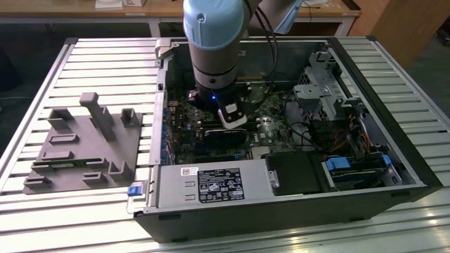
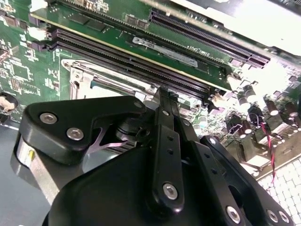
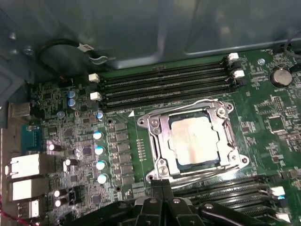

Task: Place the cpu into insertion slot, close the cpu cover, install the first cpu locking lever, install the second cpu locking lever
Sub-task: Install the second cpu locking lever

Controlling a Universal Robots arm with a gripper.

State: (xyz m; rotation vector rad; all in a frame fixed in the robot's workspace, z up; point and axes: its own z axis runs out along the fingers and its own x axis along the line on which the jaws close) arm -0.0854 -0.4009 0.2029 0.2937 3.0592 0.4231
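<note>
In the first wrist view the cpu (image 3: 194, 140), a pale silver square, lies in the insertion slot (image 3: 162, 170) on the green board. The cpu cover (image 3: 158, 136), a silvery frame, lies flat around it. A thin metal lever (image 3: 212, 173) runs along the socket edge nearest my gripper (image 3: 162, 183). The gripper is shut, with nothing visible between its fingers, and its tips sit just outside that edge. In the second wrist view the gripper (image 2: 162, 92) points at the socket corner (image 2: 82, 80). In the exterior view my arm (image 1: 214, 47) reaches down into the open computer case (image 1: 281, 211).
Long black memory slots (image 3: 164, 87) lie on both sides of the socket. A power supply (image 1: 211, 184) and a drive cage (image 1: 351, 168) fill the case's near side. A grey fixture (image 1: 84, 142) stands on the slatted table at the exterior view's left.
</note>
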